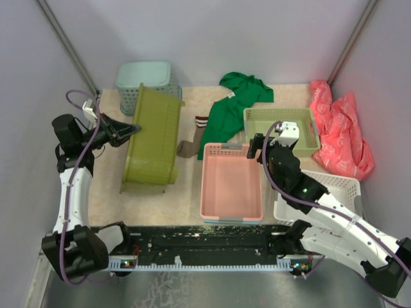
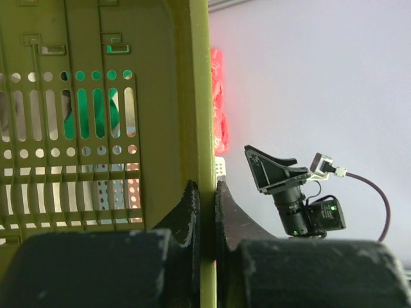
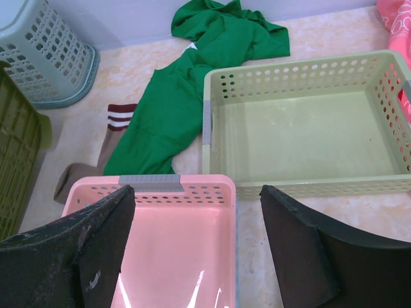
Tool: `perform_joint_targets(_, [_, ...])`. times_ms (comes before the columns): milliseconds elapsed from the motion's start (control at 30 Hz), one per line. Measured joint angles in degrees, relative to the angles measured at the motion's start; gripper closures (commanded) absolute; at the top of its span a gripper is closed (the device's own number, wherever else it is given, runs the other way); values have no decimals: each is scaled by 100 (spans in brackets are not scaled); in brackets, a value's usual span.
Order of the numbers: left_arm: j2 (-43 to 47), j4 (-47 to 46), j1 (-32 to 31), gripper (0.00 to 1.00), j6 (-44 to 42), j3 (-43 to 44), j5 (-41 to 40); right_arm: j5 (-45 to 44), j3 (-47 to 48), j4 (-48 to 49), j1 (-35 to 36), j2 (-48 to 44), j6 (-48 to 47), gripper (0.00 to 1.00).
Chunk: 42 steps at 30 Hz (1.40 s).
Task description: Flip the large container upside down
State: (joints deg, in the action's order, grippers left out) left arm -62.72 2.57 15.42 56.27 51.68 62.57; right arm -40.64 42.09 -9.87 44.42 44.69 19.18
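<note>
Nipping the large container (image 1: pixel 154 141) by its rim, left pincer (image 2: pixel 207 190) clamped

You had olive-green slotted large container (image 1: pixel 154 138), teal hole-patterned basket (image 1: pixel 145 78), pink tray (image 1: pixel 231 187), green shirt (image 1: pixel 232 108), brown white-striped sock (image 1: pixel 191 142).

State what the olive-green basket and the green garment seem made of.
Olive-green basket: likely moulded plastic, dull sheen; rigid walls with clean uniform slots. Green garment: soft fabric, matte; it lies crumpled in folds. Fibre cannot be told.
</note>
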Motion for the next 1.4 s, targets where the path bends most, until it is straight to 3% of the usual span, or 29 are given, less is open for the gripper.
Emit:
perform_joint_targets(467, [129,-94,136,100,151,-52,-66,22,-24,4,0,-7,57,21])
perform_joint_targets(867, [-101,-695,136,100,782,-503,208,24,-129,-20,0,-11,162,21])
perform_joint_targets(933, [-166,-763,136,83,804,-503,240,26,-129,-20,0,-11,164,21])
perform_joint_targets(1033, [-256,-638,136,44,514,-461,227,26,-129,-24,0,-11,166,21])
perform_joint_targets(1133, [-413,221,133,16,-304,-125,-92,26,-129,-57,0,-11,181,21])
perform_joint_targets(1200, [-529,933,136,9,-938,227,-442,24,-129,-83,0,-17,190,21])
perform_joint_targets(1400, [-557,2535,136,5,-2420,1172,-1718,24,-133,-96,0,-63,195,21])
